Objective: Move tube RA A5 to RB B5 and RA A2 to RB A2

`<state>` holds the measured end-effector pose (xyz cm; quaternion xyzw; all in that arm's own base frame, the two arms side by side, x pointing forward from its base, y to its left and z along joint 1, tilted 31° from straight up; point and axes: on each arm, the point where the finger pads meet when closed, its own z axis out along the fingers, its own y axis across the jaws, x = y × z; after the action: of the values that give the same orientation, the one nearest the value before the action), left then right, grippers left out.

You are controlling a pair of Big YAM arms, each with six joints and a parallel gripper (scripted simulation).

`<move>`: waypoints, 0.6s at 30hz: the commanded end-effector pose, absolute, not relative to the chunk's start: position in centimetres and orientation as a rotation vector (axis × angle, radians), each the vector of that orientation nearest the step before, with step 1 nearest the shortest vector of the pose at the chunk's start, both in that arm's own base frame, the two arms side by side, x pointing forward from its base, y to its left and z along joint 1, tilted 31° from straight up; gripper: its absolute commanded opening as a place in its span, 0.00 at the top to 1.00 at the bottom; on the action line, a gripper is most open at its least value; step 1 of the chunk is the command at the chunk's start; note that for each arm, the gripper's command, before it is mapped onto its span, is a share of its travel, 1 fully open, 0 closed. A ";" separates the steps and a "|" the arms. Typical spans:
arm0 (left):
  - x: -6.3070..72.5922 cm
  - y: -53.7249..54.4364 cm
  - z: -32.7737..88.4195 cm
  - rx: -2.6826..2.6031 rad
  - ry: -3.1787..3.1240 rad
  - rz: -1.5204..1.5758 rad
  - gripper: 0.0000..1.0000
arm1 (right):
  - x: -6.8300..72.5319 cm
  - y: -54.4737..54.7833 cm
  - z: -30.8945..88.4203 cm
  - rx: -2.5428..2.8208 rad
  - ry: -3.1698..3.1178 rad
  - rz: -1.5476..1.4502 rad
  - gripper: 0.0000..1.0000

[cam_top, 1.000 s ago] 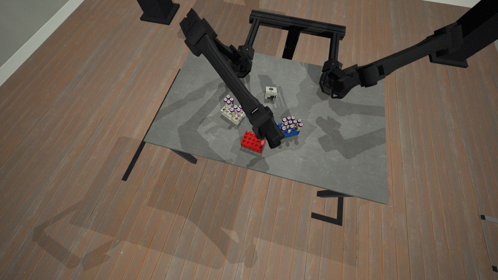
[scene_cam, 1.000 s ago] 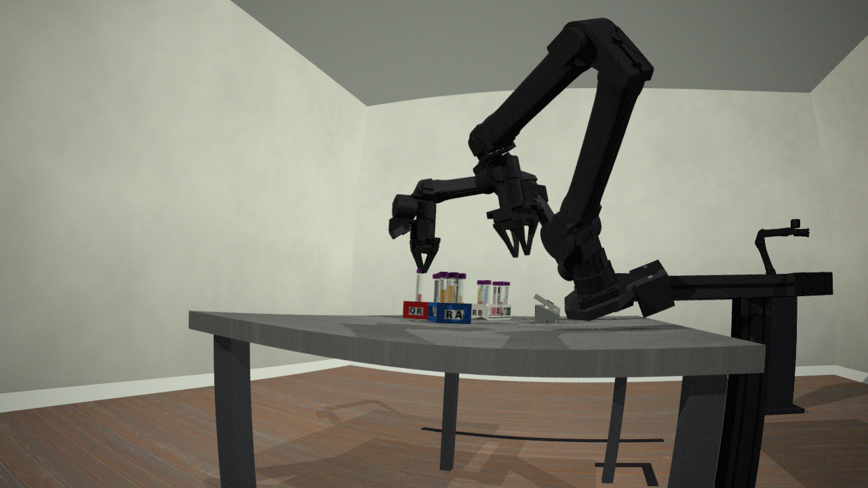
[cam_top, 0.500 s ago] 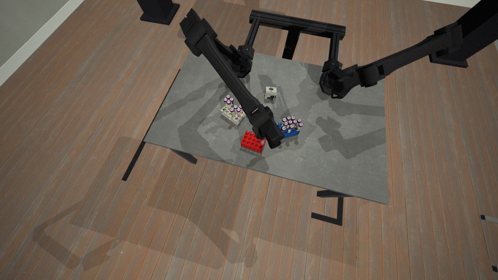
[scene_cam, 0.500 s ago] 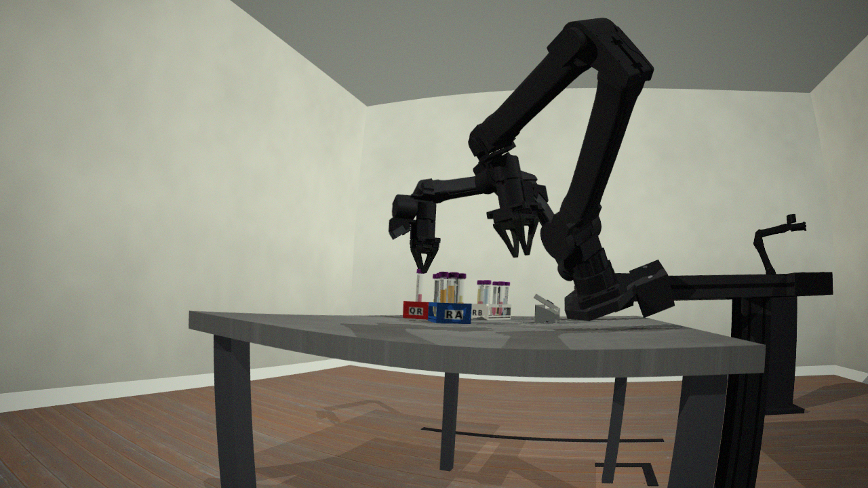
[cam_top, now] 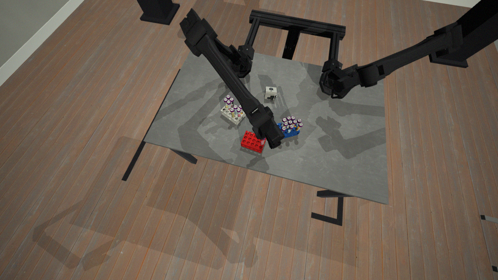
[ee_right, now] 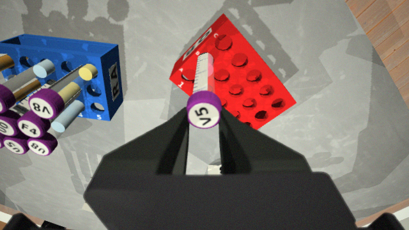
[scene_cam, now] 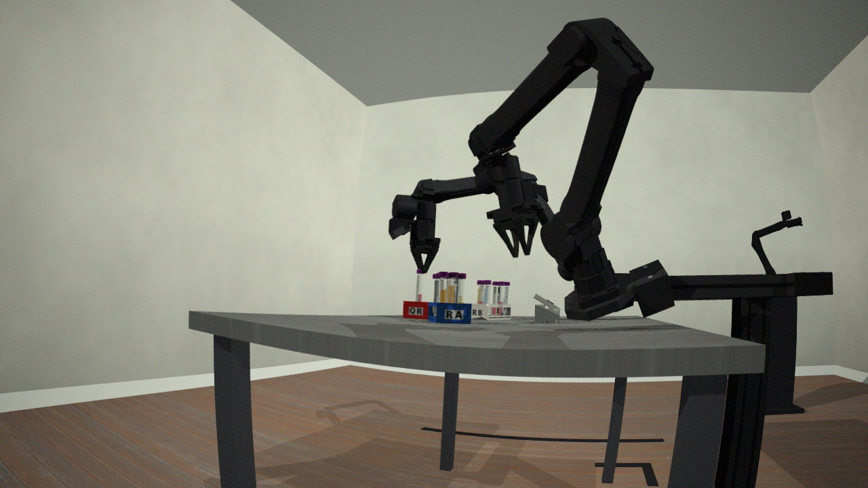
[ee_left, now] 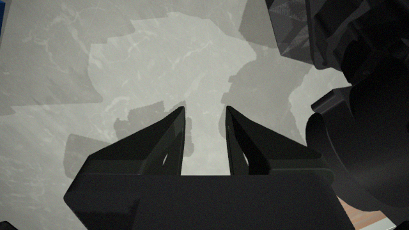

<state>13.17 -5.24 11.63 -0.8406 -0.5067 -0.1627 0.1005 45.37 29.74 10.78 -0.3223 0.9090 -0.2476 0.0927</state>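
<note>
The right black hand (cam_top: 260,136) (scene_cam: 424,270) (ee_right: 204,112) was closed on the purple cap of a clear plastic tube (cam_top: 263,141) (scene_cam: 420,287) (ee_right: 203,75), upright at the red block rack (cam_top: 248,146) (scene_cam: 415,310) (ee_right: 255,92) near the surface's edge opposite the arm bases; its seating couldn't be told. The left black hand (cam_top: 335,94) (scene_cam: 521,253) (ee_left: 205,108) hung partly open, holding nothing. The blue rack RA (cam_top: 291,134) (scene_cam: 449,313) (ee_right: 112,81) and white rack RB (cam_top: 232,117) (scene_cam: 498,316) stood farther from that edge, bearing other tubes

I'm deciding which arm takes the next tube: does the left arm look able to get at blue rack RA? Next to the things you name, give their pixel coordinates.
Probably yes: the left hand (cam_top: 336,96) (scene_cam: 521,255) (ee_left: 205,114) is open and empty, and nothing seems to stand between it and RA (cam_top: 292,133) (scene_cam: 437,313) (ee_left: 1,16) (ee_right: 107,64), though the right hand (cam_top: 274,144) (scene_cam: 423,270) (ee_right: 204,114) is close beyond.
</note>
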 end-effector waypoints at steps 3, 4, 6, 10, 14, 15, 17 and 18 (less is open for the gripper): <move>13.7 -5.9 12.5 -2.502 -1.516 -0.492 0.70 | 46.1 29.1 10.1 -0.958 2.712 -0.754 1.00; 13.7 -5.9 12.5 -2.502 -1.516 -0.492 0.70 | 46.1 29.1 10.2 -0.957 2.711 -0.753 1.00; 13.7 -5.9 12.5 -2.502 -1.516 -0.492 0.70 | 46.2 29.2 10.2 -0.956 2.710 -0.752 1.00; 13.7 -5.9 12.5 -2.502 -1.516 -0.492 0.70 | 46.3 29.3 10.4 -0.954 2.708 -0.749 1.00; 13.7 -5.9 12.5 -2.502 -1.516 -0.492 0.70 | 46.4 29.3 10.5 -0.952 2.707 -0.748 1.00; 13.7 -5.9 12.5 -2.502 -1.516 -0.492 0.70 | 46.4 29.3 10.5 -0.952 2.707 -0.747 1.00; 13.7 -5.9 12.5 -2.502 -1.516 -0.492 0.70 | 46.5 29.4 10.6 -0.951 2.706 -0.746 1.00; 13.7 -5.9 12.5 -2.502 -1.516 -0.492 0.70 | 46.5 29.4 10.6 -0.950 2.705 -0.745 1.00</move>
<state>13.17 -5.24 11.63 -0.8406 -0.5067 -0.1627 0.1005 45.38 29.72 10.74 -0.3225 0.9089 -0.2478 0.0922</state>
